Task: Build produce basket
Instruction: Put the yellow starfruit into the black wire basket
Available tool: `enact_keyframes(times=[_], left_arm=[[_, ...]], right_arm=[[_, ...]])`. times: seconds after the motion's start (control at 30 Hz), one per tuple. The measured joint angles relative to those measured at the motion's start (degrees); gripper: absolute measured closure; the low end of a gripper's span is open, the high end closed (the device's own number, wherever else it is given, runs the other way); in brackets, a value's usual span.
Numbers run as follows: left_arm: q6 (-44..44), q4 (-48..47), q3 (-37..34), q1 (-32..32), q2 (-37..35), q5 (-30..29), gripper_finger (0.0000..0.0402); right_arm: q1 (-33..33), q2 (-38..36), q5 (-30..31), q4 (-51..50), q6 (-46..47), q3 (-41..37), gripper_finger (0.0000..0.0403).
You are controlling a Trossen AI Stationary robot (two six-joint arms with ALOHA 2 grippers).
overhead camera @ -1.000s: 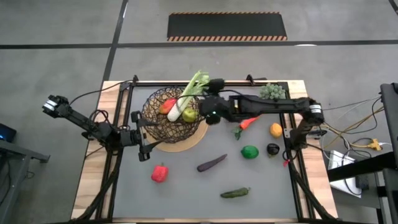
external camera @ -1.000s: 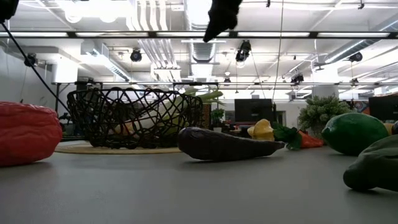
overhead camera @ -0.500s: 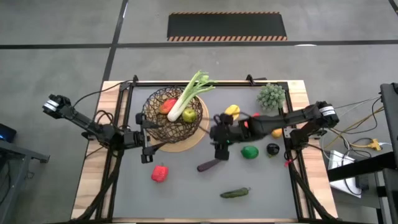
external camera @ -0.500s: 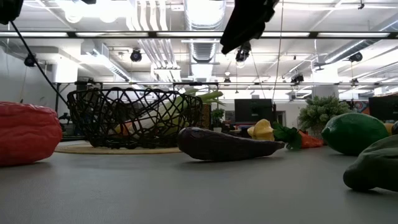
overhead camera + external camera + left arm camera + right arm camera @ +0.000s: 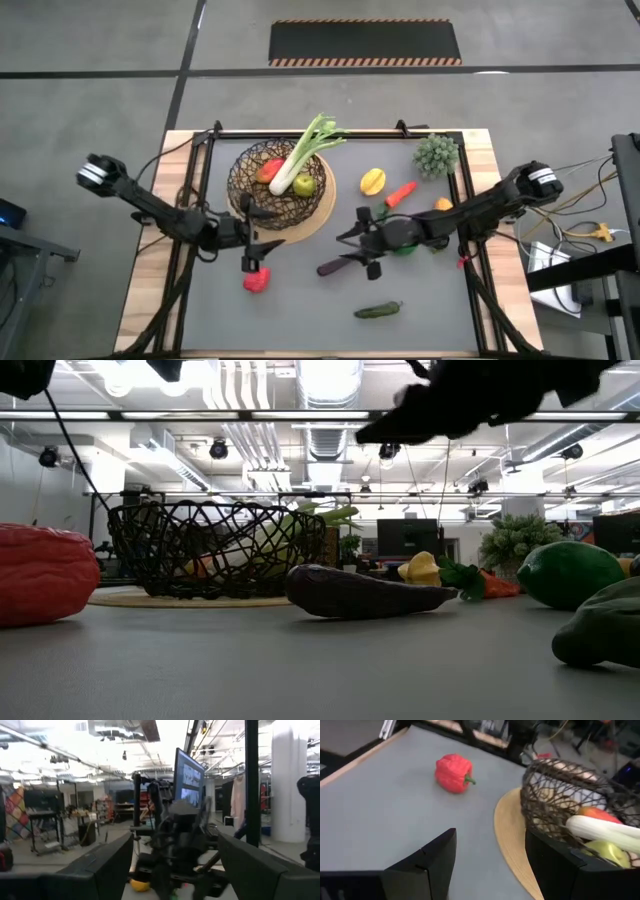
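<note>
The right gripper hangs with its fingers spread well above the dark purple toy eggplant, which lies on the grey bench in front of the round dark brown wire basket. The left gripper, fingers also spread, hovers high above the red toy pepper, close to the basket's tan base disc. Inside the basket lie a long white-green leek, partly jutting over the rim, and a green apple. No writing is legible anywhere. In the low view, the basket's weave partly hides its contents.
</note>
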Motion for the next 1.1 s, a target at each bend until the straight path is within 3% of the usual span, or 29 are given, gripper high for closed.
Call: enact_keyframes(times=[0.33, 0.63, 0.83, 0.93, 1.1], left_arm=[[-1.86, -3.53, 12.18, 0.2, 11.11, -2.86, 0.013], [-16.44, -30.95, 28.65, 6.26, 17.51, -4.58, 0.013], [-26.53, -52.61, 39.67, 11.77, 23.28, -4.58, 0.013], [-28.18, -57.76, 43.96, 13.33, 26.35, -4.21, 0.013], [-26.75, -58.11, 48.26, 16.18, 31.51, -1.09, 0.013]], right_arm=[[-1.21, -14.0, 0.02, 11.51, -1.27, -14.84, 0.0182], [-1.21, -27.9, -0.26, 13.2, -3.14, -22.17, 0.0182], [-1.21, -31.96, -0.43, 21.86, -5.6, -28.6, 0.0182], [-1.21, -33.28, 1.1, 25.36, -5.53, -30.67, 0.0182], [-1.21, -34.25, 2.58, 24.66, -5.01, -31.25, 0.0182]])
